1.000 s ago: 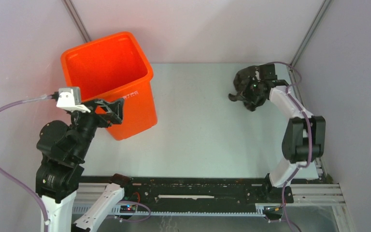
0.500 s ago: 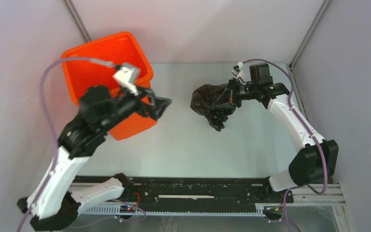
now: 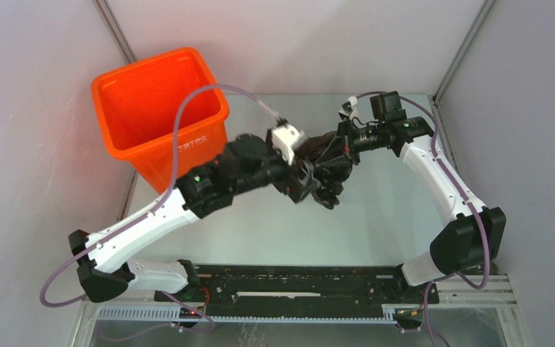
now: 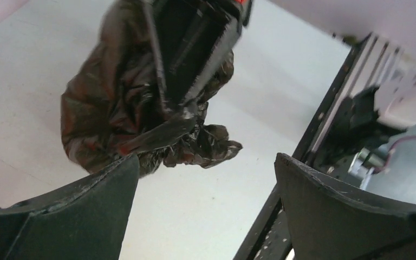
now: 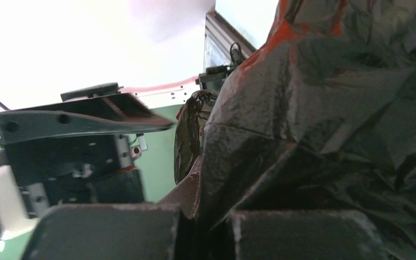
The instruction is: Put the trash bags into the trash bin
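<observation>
Now the black bag is held at frame centre, pinched in the right gripper. The left gripper, fingers spread wide, is placed just left of it. The orange bin is seen upper left.

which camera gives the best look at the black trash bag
Left wrist: the trash bag shows almost whole, crumpled, against the pale table. Top external has it partly hidden behind the left arm; right wrist sees only a close-up of wrinkled plastic.

Left hand swung from bin to bag; right hand brought bag centreward.
</observation>
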`<action>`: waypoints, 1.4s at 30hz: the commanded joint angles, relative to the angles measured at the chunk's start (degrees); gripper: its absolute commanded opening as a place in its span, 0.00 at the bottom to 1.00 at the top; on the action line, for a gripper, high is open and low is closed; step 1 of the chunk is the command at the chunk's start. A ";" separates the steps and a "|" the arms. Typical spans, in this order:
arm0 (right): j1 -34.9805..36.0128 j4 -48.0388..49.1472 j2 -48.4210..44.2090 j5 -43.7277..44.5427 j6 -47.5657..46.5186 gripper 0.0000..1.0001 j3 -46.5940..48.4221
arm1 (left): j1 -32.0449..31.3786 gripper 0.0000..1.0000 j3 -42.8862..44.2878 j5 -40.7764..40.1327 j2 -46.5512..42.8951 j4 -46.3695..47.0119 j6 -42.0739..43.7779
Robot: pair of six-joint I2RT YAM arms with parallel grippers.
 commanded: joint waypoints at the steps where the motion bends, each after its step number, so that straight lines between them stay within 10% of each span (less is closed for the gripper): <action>1: 2.61 -1.30 -3.75 -3.12 0.12 0.00 0.58 | -3.19 1.00 -5.48 -7.45 -2.34 6.14 9.93; 7: 3.89 1.52 -4.60 -1.86 4.04 0.00 0.24 | -3.19 0.88 -9.65 -4.61 -4.23 5.15 11.84; 14: 7.52 -3.14 -4.73 3.40 2.45 0.00 1.29 | -3.10 0.48 -8.42 -9.99 -4.32 3.79 10.94; 17: 8.68 -3.75 -4.77 5.47 2.04 0.00 1.29 | -3.06 0.70 -7.72 -7.83 -5.17 3.41 9.86; 20: 8.92 -1.60 -4.87 5.67 4.75 0.00 1.12 | -3.10 0.71 -8.46 -5.30 -5.72 3.37 10.49; 25: 9.26 1.62 -5.62 7.35 6.96 0.00 1.51 | -2.91 0.25 -8.09 -8.78 -6.51 2.44 11.60; 31: 5.41 -1.21 -7.06 11.51 5.31 0.21 3.19 | -0.55 0.01 -5.83 -14.14 -7.56 0.47 6.80; 42: 2.24 -17.60 -11.81 32.83 -11.35 0.65 13.27 | 9.54 0.00 10.48 -4.53 -3.04 -10.54 -8.56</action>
